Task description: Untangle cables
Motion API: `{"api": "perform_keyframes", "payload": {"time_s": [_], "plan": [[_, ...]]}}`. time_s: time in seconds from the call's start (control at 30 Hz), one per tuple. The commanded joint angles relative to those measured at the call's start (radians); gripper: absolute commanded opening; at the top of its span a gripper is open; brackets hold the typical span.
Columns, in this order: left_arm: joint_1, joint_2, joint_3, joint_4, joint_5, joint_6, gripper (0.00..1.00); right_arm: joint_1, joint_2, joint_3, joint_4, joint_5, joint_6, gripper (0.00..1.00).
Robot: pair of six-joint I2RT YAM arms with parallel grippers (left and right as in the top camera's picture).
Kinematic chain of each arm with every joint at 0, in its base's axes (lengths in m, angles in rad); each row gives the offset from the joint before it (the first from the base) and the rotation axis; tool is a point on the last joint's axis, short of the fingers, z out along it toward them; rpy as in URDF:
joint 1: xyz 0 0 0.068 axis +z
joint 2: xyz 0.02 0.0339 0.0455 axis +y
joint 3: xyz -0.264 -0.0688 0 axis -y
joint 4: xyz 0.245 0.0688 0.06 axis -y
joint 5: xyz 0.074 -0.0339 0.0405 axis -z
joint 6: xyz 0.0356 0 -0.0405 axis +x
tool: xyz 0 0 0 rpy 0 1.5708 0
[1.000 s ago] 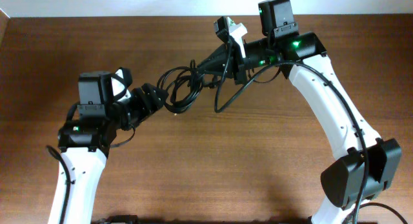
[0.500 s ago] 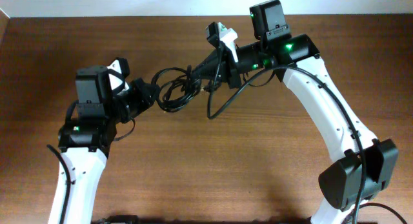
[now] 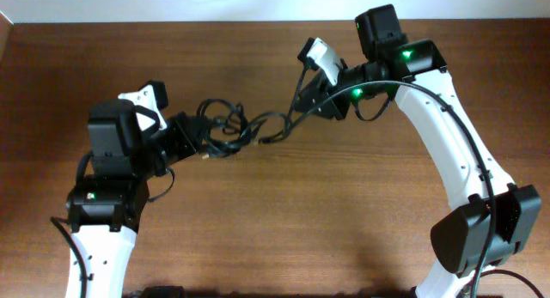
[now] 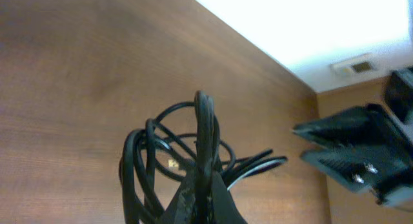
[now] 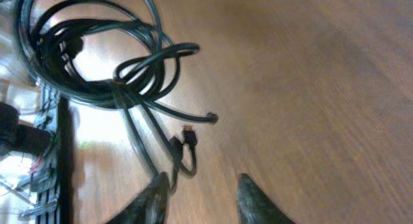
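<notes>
Tangled cables (image 4: 205, 124) tight in left tool (image 4: 201, 188); right tool (image 5: 202, 193) agape, apparently empty.

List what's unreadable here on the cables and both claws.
Cord count: the cables overlap and look tiny from overhead; the left wrist view is blurred.
Left claw pinch point: dark, blurred, cut off by the left wrist view's bottom edge.
Right claw: cut off by the right wrist view's bottom edge; whether the nearby strand touches it is unclear.
Plug type: too small in every view.
</notes>
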Motion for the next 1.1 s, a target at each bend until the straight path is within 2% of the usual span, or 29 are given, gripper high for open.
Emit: {"api": "perform_keyframes", "payload": {"time_s": [0.0, 0.07, 0.17, 0.23, 0.37, 0.4, 0.43, 0.5, 0.67, 0.83, 1.0, 1.07], "plan": [[0.002, -0.006, 0.007, -0.051, -0.034, -0.108, 0.0, 0.024, -0.008, 0.014, -0.082, -0.04, -0.349, 0.39], [0.002, 0.002, 0.007, -0.066, -0.034, -0.131, 0.0, 0.045, -0.008, 0.014, -0.125, -0.033, -0.51, 0.4], [0.002, 0.019, 0.007, -0.065, -0.028, -0.231, 0.0, 0.097, -0.008, 0.014, -0.154, -0.035, -0.623, 0.38], [0.002, 0.035, 0.007, -0.06, 0.032, -0.288, 0.0, 0.156, -0.008, 0.014, -0.167, -0.035, -0.71, 0.36], [0.002, 0.071, 0.007, -0.053, 0.046, -0.313, 0.0, 0.262, -0.008, 0.014, -0.164, -0.035, -0.842, 0.35], [0.002, 0.078, 0.007, -0.053, 0.055, -0.338, 0.0, 0.272, -0.008, 0.014, -0.161, -0.035, -0.848, 0.35], [0.001, 0.088, 0.007, -0.01, 0.125, -0.343, 0.0, 0.29, -0.008, 0.014, -0.138, -0.032, -0.851, 0.45], [-0.013, 0.089, 0.007, 0.027, 0.163, -0.344, 0.0, 0.291, -0.008, 0.014, -0.115, -0.016, -0.851, 0.51], [-0.076, 0.089, 0.007, 0.06, 0.176, -0.368, 0.0, 0.29, -0.008, 0.014, -0.064, 0.018, -0.85, 0.51], [-0.076, 0.089, 0.007, 0.059, 0.175, -0.36, 0.0, 0.26, -0.008, 0.014, -0.025, 0.039, -0.85, 0.51], [-0.076, 0.089, 0.007, 0.06, 0.178, -0.361, 0.0, 0.159, -0.008, 0.014, -0.02, 0.041, -0.737, 0.51], [-0.076, 0.089, 0.007, 0.06, 0.188, -0.361, 0.0, 0.152, -0.008, 0.014, -0.027, 0.04, -0.736, 0.51]]}}
